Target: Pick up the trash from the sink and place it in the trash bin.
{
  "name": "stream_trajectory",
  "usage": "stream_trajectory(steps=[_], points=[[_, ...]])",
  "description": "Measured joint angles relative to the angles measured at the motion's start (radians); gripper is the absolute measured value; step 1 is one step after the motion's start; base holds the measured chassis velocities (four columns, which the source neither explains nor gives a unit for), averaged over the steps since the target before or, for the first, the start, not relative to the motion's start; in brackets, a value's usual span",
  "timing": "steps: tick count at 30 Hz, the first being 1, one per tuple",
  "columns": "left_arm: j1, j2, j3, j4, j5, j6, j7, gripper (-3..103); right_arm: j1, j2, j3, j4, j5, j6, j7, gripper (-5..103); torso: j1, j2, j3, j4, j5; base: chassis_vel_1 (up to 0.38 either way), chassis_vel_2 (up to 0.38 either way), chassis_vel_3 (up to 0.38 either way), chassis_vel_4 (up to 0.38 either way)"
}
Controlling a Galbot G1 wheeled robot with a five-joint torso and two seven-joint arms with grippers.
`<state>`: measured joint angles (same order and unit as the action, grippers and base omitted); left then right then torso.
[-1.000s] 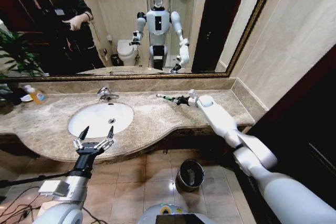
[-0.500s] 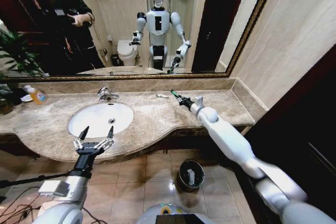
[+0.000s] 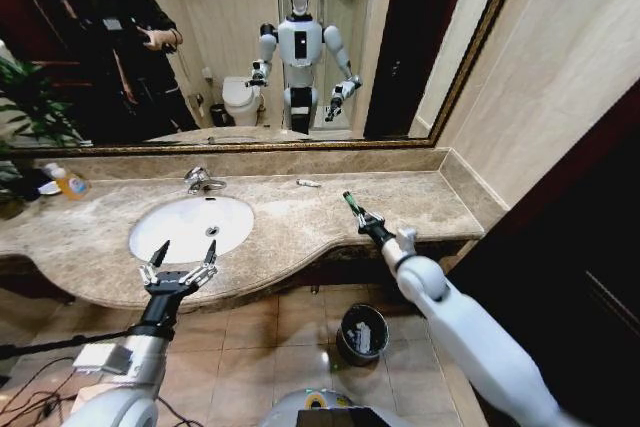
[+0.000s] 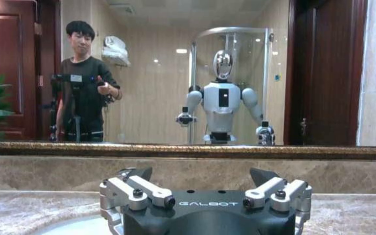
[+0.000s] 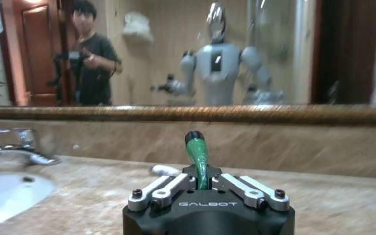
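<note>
- Right gripper (image 3: 362,219) clamped on the green mini tube (image 3: 352,204), raised clear of the marble surround (image 3: 300,222), to the right of the sink (image 3: 190,226).
- Tube gripped near its lower end, dark cap (image 5: 194,135) jutting out beyond the fingers.
- Probably light, thin and slick plastic; a mid-body hold likely steadier against pivoting, firm but not crushing.
- One white mini tube (image 3: 308,183) lying on the surround behind and right of the sink, near the mirror.
- Trash bin (image 3: 362,333) on the floor below the counter, right of the sink.
- Left gripper (image 3: 181,269) spread open and empty, hovering at the sink's front edge.
</note>
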<state>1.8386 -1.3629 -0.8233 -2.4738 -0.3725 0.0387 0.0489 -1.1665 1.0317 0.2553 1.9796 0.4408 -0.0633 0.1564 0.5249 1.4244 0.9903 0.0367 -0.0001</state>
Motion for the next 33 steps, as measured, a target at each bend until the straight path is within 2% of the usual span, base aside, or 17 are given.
stream_trajectory(steps=[2,3,5,6,15,18,20,26,33], points=[[0.000,0.000,0.000,0.000,0.000,0.000,0.000,100,-0.093,0.037,0.026,0.002,-0.105,0.108,-0.001,8,0.000,0.000,0.000,0.0001,0.0003,0.000,0.000,0.000,0.000],[0.000,0.000,0.000,0.000,0.000,0.000,0.000,100,-0.093,0.037,0.026,0.002,-0.105,0.108,-0.001,8,0.000,0.000,0.000,0.0001,0.0003,0.000,0.000,0.000,0.000],[0.000,0.000,0.000,0.000,0.000,0.000,0.000,100,-0.172,0.081,0.051,-0.005,-0.168,0.189,-0.002,8,0.000,0.000,0.000,0.0001,0.0001,0.000,0.000,0.000,0.000],[0.000,0.000,0.000,0.000,0.000,0.000,0.000,100,-0.193,0.093,0.059,-0.008,-0.179,0.205,-0.004,8,0.000,0.000,0.000,0.0001,0.0000,0.000,0.000,0.000,0.000],[0.000,0.000,0.000,0.000,0.000,0.000,0.000,100,-0.346,0.206,0.112,-0.068,-0.174,0.326,-0.056,8,0.000,0.000,0.000,0.0001,-0.0001,0.000,0.000,0.000,0.000],[0.000,0.000,0.000,0.000,0.000,0.000,0.000,100,-0.363,0.222,0.125,-0.104,-0.181,0.362,-0.071,8,0.000,0.000,0.000,0.0001,-0.0001,0.000,0.000,0.000,0.000],[0.000,0.000,0.000,0.000,0.000,0.000,0.000,100,-0.387,0.242,0.147,-0.172,-0.196,0.420,-0.091,8,0.000,0.000,0.000,0.0002,0.0002,0.000,0.000,0.000,0.000],[0.000,0.000,0.000,0.000,0.000,0.000,0.000,100,-0.425,0.250,0.171,-0.276,-0.196,0.484,-0.103,8,0.000,0.000,0.000,0.0001,0.0000,0.000,0.000,0.000,0.000],[0.000,0.000,0.000,0.000,0.000,0.000,0.000,100,-0.404,0.250,0.147,-0.441,-0.186,0.504,-0.104,8,0.000,0.000,0.000,0.0001,0.0002,0.000,0.000,0.000,0.000]])
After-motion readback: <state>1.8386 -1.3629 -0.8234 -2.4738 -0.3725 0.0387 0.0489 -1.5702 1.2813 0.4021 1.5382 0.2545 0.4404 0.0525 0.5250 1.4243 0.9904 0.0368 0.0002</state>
